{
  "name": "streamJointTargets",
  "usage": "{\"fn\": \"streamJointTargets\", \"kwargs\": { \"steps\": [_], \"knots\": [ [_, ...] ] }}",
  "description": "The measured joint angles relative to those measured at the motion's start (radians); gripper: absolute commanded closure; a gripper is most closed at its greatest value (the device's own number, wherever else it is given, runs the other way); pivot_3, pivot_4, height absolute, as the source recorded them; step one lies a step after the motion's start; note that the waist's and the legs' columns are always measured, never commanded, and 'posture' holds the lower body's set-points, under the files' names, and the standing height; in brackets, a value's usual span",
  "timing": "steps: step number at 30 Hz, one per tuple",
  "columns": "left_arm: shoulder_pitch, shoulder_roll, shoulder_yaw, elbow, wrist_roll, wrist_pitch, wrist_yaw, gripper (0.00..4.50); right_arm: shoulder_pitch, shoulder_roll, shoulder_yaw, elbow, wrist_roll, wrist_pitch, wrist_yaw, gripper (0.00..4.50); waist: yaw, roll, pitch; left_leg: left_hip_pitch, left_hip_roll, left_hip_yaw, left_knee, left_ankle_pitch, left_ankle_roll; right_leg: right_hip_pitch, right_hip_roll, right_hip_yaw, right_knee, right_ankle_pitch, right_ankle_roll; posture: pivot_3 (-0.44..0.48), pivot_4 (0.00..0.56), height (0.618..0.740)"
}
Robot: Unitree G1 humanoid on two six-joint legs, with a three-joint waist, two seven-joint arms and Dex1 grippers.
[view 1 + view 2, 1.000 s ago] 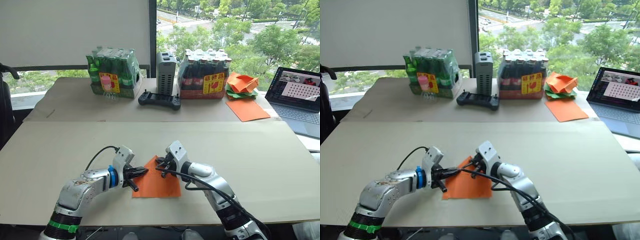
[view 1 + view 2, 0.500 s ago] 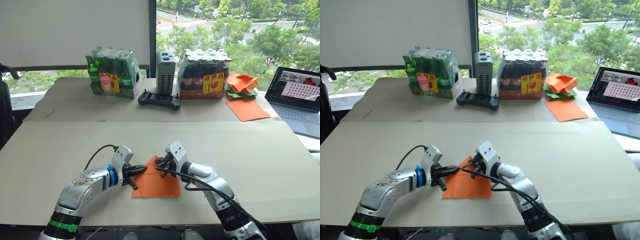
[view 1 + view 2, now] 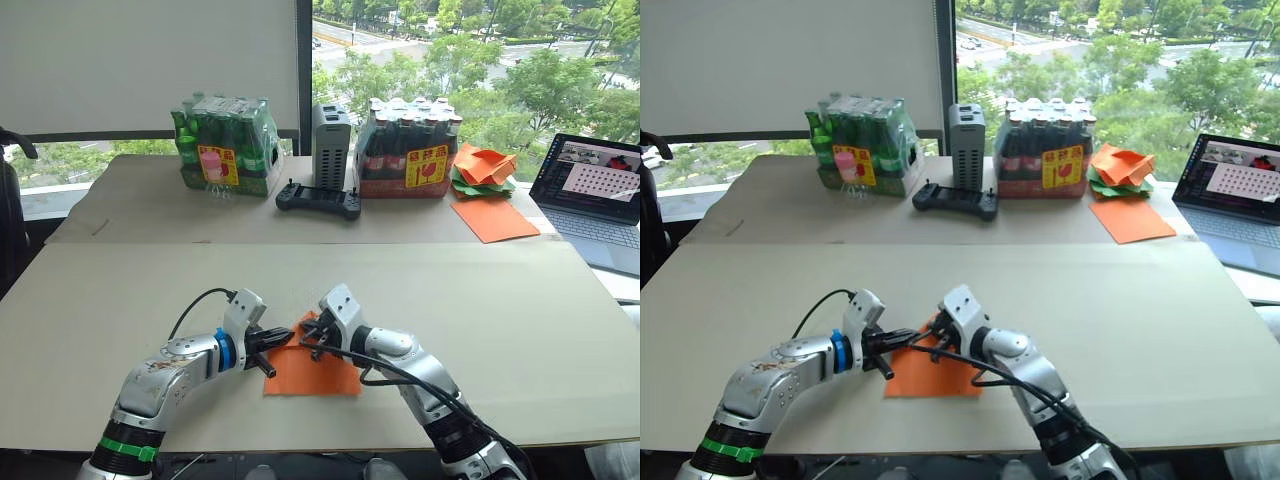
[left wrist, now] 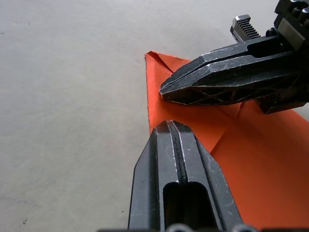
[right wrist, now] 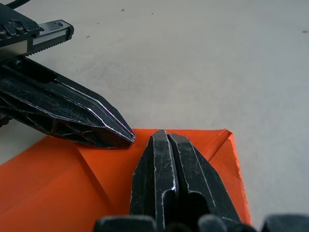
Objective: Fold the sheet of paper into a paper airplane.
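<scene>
The sheet of paper (image 3: 318, 371) lies flat on the near table, bright orange, with a folded flap and diagonal creases at its far corner (image 4: 153, 59). My left gripper (image 3: 283, 339) is shut, its tip resting on the paper's left part (image 4: 169, 126). My right gripper (image 3: 311, 341) is also shut and presses down on the folded flap near the far edge (image 5: 162, 135). The two tips sit close together, almost touching, on top of the paper. Neither holds the paper between its fingers.
On the far table stand two shrink-wrapped bottle packs (image 3: 225, 147) (image 3: 410, 147), a grey box (image 3: 332, 143) and a black controller (image 3: 318, 201). A heap of crumpled orange and green papers (image 3: 484, 167), a larger orange sheet (image 3: 495, 219) and a laptop (image 3: 598, 196) are far right.
My right gripper has slid left along the paper's far corner, closing on the left gripper's tip. The left gripper and the paper have hardly moved.
</scene>
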Motion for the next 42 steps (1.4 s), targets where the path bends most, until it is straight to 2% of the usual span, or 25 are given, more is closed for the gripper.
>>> {"fn": "streamJointTargets", "kwargs": {
  "steps": [15, 26, 42],
  "knots": [
    [0.003, -0.004, 0.0, -0.003, 0.0, 0.0, 0.011, 4.48, -0.031, -0.004, 0.032, 0.026, -0.043, 0.0, -0.015, 4.5, 0.0, 0.0, 0.0, 0.0, 0.0, 0.0, 0.0, 0.0, 0.0, 0.0, 0.0, 0.0, 0.0, 0.0, 0.0, 0.0, 0.15, 0.74],
    [0.004, -0.005, 0.0, -0.003, 0.0, -0.001, 0.012, 4.48, -0.022, -0.048, 0.017, 0.003, -0.044, 0.001, -0.035, 4.5, 0.001, 0.0, 0.0, 0.001, 0.0, 0.0, 0.0, 0.0, 0.0, 0.001, 0.0, 0.0, 0.0, 0.0, 0.0, 0.0, 0.15, 0.74],
    [0.0, -0.005, -0.002, 0.012, 0.001, -0.017, 0.012, 4.48, -0.048, -0.019, -0.015, 0.052, -0.044, 0.003, -0.079, 4.5, -0.001, 0.0, 0.0, 0.002, 0.0, 0.0, 0.0, 0.0, 0.0, 0.001, 0.0, 0.0, 0.001, 0.0, 0.0, 0.0, 0.15, 0.74]
  ]
}}
